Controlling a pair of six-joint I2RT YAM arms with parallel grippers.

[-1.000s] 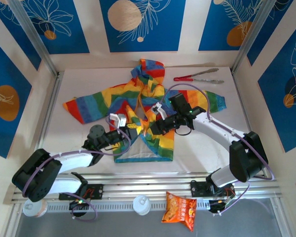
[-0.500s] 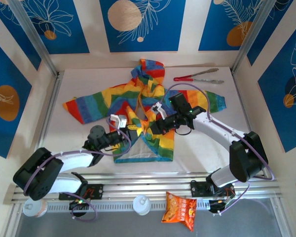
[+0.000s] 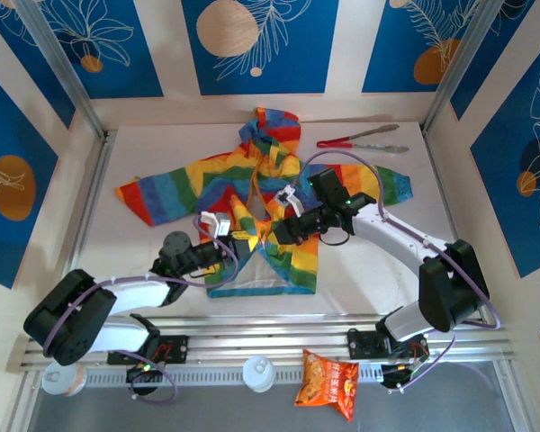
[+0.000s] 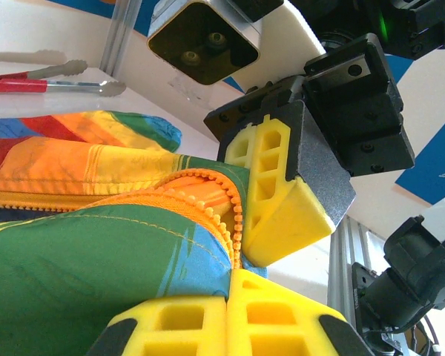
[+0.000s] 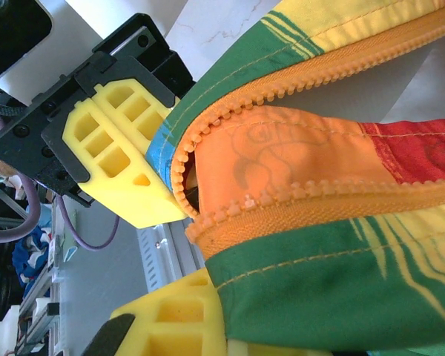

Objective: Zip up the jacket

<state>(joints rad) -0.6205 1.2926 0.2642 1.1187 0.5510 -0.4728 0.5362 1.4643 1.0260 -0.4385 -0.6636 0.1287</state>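
Jacket: the rainbow-striped jacket (image 3: 252, 175) lies flat in the middle of the white table (image 3: 162, 144). Its hood points to 12 o'clock and its hem to 6. One sleeve reaches out toward 9 and the other toward 3.
Front: it stands open in a wide upside-down V down by the hem, with pale lining showing between the two edges.
Zipper: the orange zipper (image 5: 319, 202) runs along both front edges. In my wrist views one toothed edge curls over in a loop between my two grippers.
Left gripper (image 3: 244, 241): I have it at the lower front, on the 9 o'clock side of the opening. My jaws are clenched there, and the green and blue cloth beside the zipper teeth runs into them.
Right gripper (image 3: 273, 235): it sits on the 3 o'clock side of the opening, just beside my left one. My jaws are clenched on the green stripe and its orange toothed edge.
Gap between grippers: my yellow fingers (image 4: 282, 200) are very close. I cannot tell whether they touch.
Tongs (image 3: 362, 141): red-handled, at 1 o'clock on the table, lying apart from the jacket.
Snack bag (image 3: 328, 382): orange, at 6 o'clock, off the table, on the grey ledge by my right base.
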